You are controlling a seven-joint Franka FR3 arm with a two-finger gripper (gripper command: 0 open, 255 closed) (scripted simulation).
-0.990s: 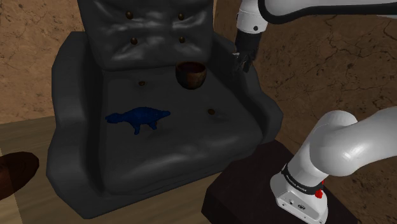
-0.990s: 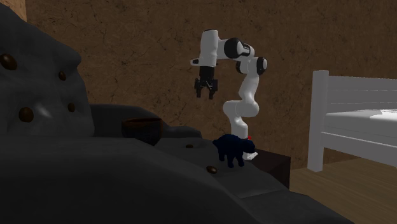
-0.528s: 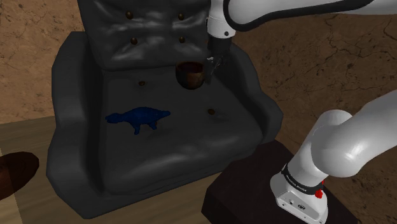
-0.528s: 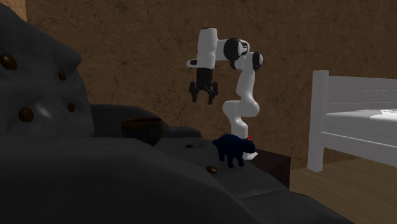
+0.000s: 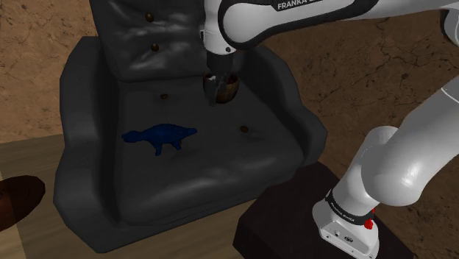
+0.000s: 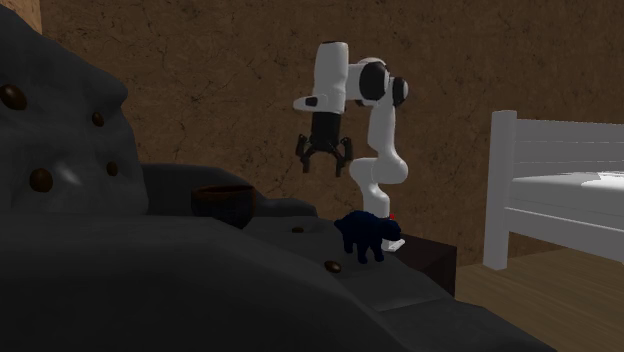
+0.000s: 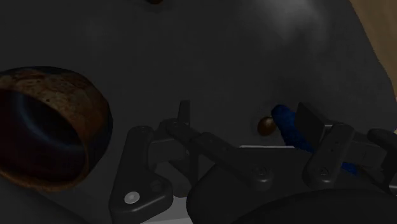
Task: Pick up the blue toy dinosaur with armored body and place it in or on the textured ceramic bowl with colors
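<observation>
From the shoulder view, the blue toy dinosaur (image 5: pixel 160 137) stands on the left part of the dark armchair (image 5: pixel 81 88) seat, while the brown bowl (image 5: pixel 229 88) sits at the back of that seat, the black gripper (image 5: pixel 214 82) hanging just in front of it. In the second exterior view the gripper (image 6: pixel 324 165) hovers above the armchair (image 6: pixel 150 270) with its fingers spread and nothing between them, the bowl (image 6: pixel 222 203) and dinosaur (image 6: pixel 364 235) resting on the seat below. In the wrist view the gripper (image 7: pixel 247 124) gapes over the seat, the bowl (image 7: pixel 57 102) off to one side and the dinosaur (image 7: pixel 287 125) beside a brown upholstery button (image 7: pixel 266 125).
</observation>
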